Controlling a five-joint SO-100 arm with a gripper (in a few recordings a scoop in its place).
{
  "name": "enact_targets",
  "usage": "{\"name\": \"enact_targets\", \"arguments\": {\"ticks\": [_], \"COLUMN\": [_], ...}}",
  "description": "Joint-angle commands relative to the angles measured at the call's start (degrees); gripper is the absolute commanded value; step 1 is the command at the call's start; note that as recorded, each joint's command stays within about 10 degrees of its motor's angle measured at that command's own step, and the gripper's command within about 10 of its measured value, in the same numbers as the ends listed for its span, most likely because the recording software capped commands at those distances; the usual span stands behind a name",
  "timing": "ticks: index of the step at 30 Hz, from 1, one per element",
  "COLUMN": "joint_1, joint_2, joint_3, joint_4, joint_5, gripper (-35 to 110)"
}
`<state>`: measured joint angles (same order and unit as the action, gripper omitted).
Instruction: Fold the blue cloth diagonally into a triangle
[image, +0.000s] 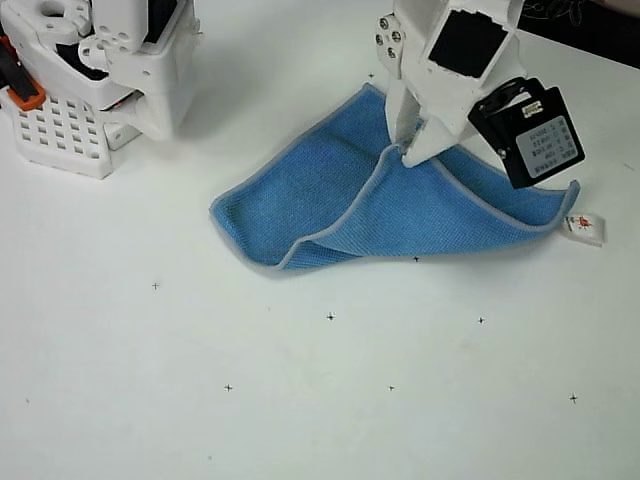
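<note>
On the white tabletop dotted with small black cross marks, you are midway through the fold: the white two-finger gripper of your arm stands over the medium-blue microfiber cloth with its pale grey stitched border, its tips meeting the raised grey hem where an upper layer has been carried across the lower one. Judging from the overhead view, the step in hand is bringing one corner over toward the opposite one, and the triangle is not yet clean. The upper flap lies as a curved wedge, its hem sweeping from the gripper down to the lower left edge and out to the right tip. Your next move likely calls for drawing that held edge further so the two borders line up, then letting go and pressing the crease flat; the soft fabric may slump or spring back when released. The jaws look pressed close on the hem, with fabric pinched between them. The cloth sits in the upper middle of the table, right of the white perforated base block and well apart from it. At the cloth's right tip a small white tag with a red-orange mark lies on the table.
</note>
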<state>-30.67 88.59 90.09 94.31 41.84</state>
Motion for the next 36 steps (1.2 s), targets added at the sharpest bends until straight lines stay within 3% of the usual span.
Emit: {"name": "enact_targets", "arguments": {"ticks": [1, 25, 36], "joint_1": [-3.0, -15.7, -18.0], "joint_2": [7.7, 8.4, 6.2], "joint_3": [2.2, 12.1, 13.0], "joint_4": [1.5, -0.6, -3.8], "joint_5": [2.8, 16.1, 17.4], "gripper": [0, 0, 0]}}
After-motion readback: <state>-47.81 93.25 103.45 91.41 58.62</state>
